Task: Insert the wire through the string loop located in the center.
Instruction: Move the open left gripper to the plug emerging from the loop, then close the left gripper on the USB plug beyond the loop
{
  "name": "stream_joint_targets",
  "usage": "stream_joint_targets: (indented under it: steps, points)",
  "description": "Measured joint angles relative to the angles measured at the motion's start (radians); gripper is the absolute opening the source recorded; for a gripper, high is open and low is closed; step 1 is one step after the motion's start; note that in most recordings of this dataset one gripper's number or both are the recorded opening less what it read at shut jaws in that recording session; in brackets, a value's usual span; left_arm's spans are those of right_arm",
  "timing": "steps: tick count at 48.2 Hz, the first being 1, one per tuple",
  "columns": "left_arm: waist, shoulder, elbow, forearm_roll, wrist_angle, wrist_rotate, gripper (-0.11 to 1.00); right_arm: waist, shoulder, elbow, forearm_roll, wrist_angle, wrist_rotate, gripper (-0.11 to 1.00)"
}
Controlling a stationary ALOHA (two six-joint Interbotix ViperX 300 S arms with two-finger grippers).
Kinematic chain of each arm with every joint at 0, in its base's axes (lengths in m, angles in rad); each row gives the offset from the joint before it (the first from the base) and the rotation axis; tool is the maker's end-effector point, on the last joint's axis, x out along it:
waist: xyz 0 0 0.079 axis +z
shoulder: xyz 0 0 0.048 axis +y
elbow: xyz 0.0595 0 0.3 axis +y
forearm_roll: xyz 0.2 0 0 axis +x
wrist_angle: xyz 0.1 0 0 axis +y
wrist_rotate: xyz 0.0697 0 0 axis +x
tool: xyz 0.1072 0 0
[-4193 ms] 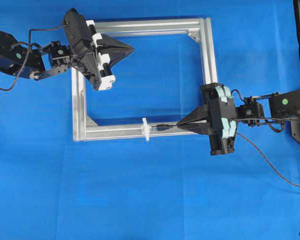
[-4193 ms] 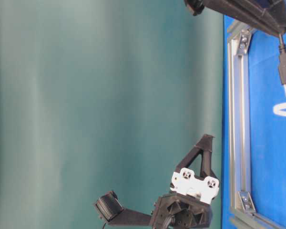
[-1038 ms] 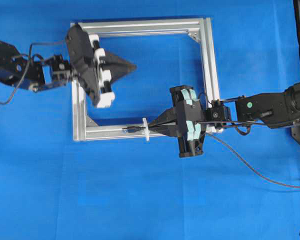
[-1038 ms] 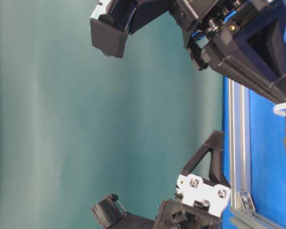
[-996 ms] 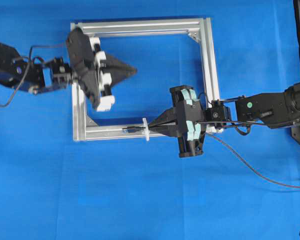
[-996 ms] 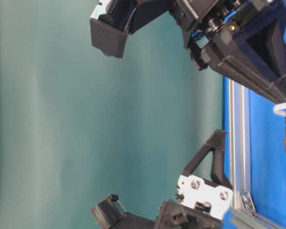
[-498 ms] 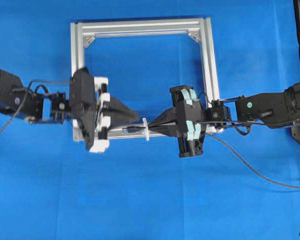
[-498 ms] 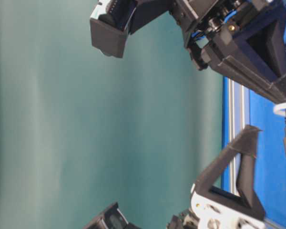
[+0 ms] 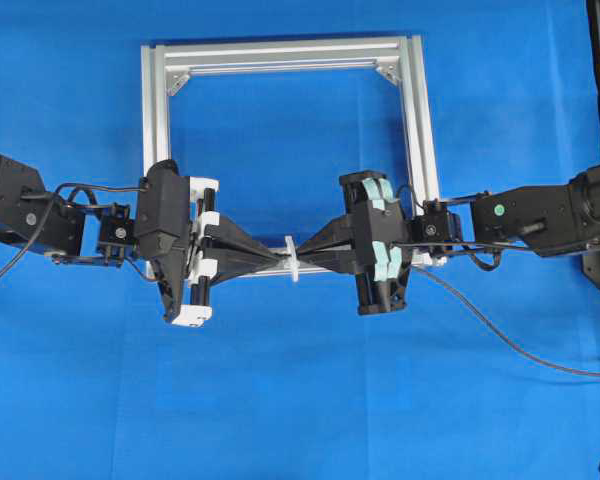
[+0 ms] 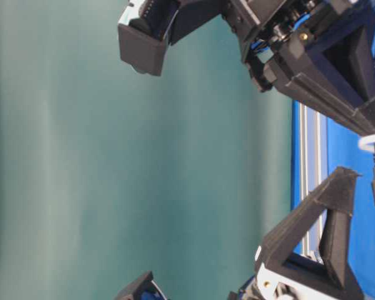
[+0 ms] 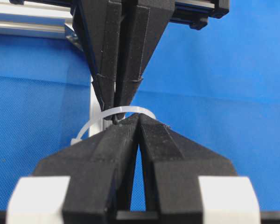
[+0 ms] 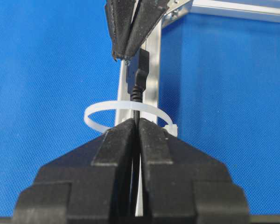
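**Plug through the loop, hand-over ahead**

In the overhead view the right gripper (image 9: pixel 302 259) and left gripper (image 9: pixel 278 257) meet tip to tip at the string loop (image 9: pixel 292 259), just left of centre, on the lower bar of the silver frame (image 9: pixel 280 53). The right jaws are clenched on the wire (image 12: pixel 136 110). In the right wrist view its plug (image 12: pixel 138 70) already stands beyond the loop, right at the left tips. The left jaws are pressed together. Whether they pinch the plug I cannot tell.

To do this well, I judge, the left jaws must have the plug firmly before the right lets go. The pull should then run straight along the bar, so the plug's shoulder does not snag the tie.

The loop is a thin, glossy white band, probably springy. The wire is slim, matte and limp behind its rigid moulded plug. The frame is grooved aluminium on a blue cloth-covered table (image 9: pixel 300 400).
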Motion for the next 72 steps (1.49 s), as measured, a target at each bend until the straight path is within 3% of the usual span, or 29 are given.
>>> stream_joint_targets:
  steps: [11,14,24,28,72]
  points:
    - [0.003,0.0,0.0,0.0,0.002,0.0,0.04,0.0,0.0,-0.002,0.0,0.002,0.0,-0.02]
    - [0.005,0.0,0.0,0.0,0.009,-0.002,0.18,0.0,0.0,0.0,-0.002,0.0,0.0,-0.02]
    - [0.009,0.0,-0.002,0.0,0.061,0.0,0.8,0.0,0.0,0.0,-0.002,0.0,0.0,-0.02]
    - [0.009,0.0,-0.003,0.0,0.069,0.002,0.92,0.0,0.0,0.0,-0.002,0.0,0.0,-0.02]
    - [0.009,0.054,-0.015,0.0,0.087,0.002,0.9,0.0,0.0,0.0,-0.003,0.002,0.0,-0.02]
